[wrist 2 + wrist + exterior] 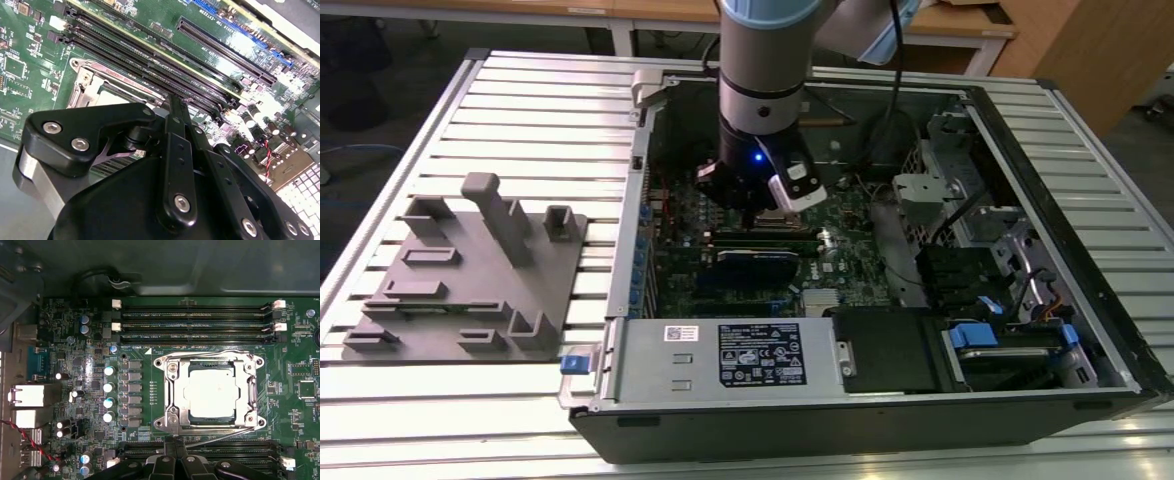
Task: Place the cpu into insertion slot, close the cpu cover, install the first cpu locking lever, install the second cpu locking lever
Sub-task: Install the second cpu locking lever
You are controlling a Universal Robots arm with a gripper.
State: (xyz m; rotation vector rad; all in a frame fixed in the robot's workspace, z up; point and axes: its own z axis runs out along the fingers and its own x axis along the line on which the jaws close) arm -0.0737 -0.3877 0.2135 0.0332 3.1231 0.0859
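Straight down over the insertion slot [208, 394], the arm's jaws look pressed together, gripping nothing.

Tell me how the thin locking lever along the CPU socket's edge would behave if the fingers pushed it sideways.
The locking lever looks like thin bent wire, so it would probably flex and spring back rather than stay put. Its smooth, shiny surface suggests the gripper beside it could slip off. It lies close against the cpu cover, already down over the cpu, so it likely resists until unhooked.
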